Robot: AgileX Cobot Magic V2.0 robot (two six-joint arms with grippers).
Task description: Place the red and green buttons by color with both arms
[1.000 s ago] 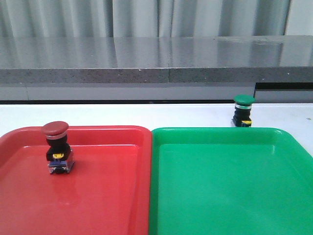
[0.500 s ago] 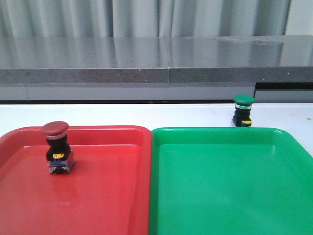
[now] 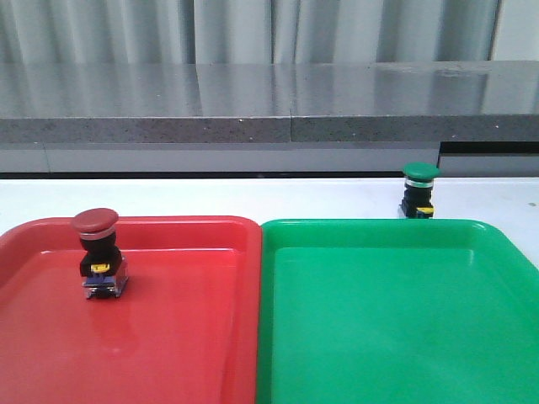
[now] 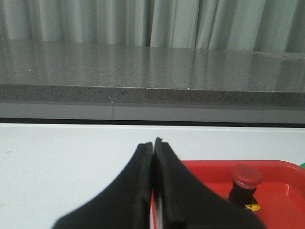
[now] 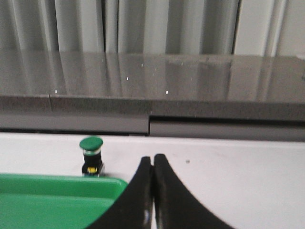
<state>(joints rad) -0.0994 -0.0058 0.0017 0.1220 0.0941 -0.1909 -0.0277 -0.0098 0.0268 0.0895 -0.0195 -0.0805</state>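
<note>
The red button (image 3: 100, 255) stands upright inside the red tray (image 3: 168, 337), so that half looks settled. The green button (image 3: 418, 192) stands upright on the white table (image 3: 253, 198), just beyond the far rim of the green tray (image 3: 396, 320), not in it. Moving it in is the step in hand, and it falls to the right arm.

The right gripper (image 5: 153, 162) is pressed closed, fingertips touching, holding nothing. Seen from its wrist, the green button (image 5: 91, 155) sits ahead of the fingertips and off to the left, just past the tray's rim (image 5: 62, 180). The left gripper (image 4: 153, 145) is closed and empty too; the red button (image 4: 245, 183) lies just ahead of it and to its right, within the tray.

To do this well, I judge the right gripper must first spread its fingers wide, then swing left to line up with the button before advancing. The mushroom cap overhangs the black body, so closing on the body below the cap should give the surest hold. The button is small and top-heavy; a glancing finger could tip it, so come in level and centred. Lift it clear of the rim before carrying it back over the tray
</note>
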